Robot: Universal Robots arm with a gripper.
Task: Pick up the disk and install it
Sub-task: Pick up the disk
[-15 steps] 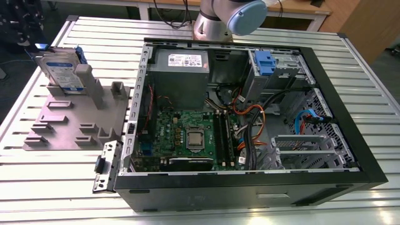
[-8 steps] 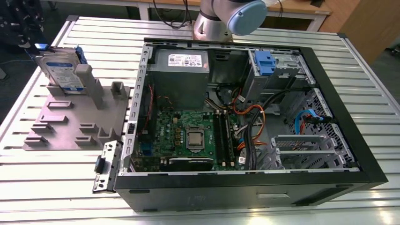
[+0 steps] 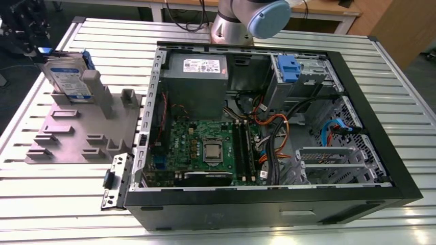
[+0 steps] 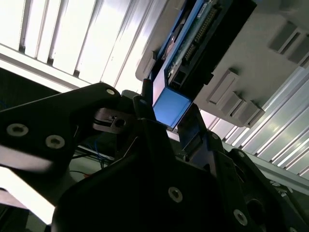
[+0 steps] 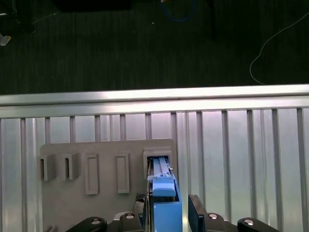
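Nearest the lens in the first wrist view, the end effector (image 5: 169, 209) is seen with its black fingers (image 5: 195, 211) set astride the upper edge of the disk (image 5: 163, 193). A narrow gap is left between one finger and the blue carrier, so the jaws are judged spread and not yet clamped. The disk is stood upright in a slot of the grey holder (image 3: 68, 138), which is laid on the slatted desk (image 3: 61, 204) at the exterior view's left, just beside the open computer case (image 3: 272, 206). On this showing the task is judged barely begun: the disk is straddled but not lifted, and both the pick-up and the fitting into the case are left to be done. A white-and-blue label is carried on the disk and a white sticker on the power supply (image 3: 197, 84), but no print on either can be made out.
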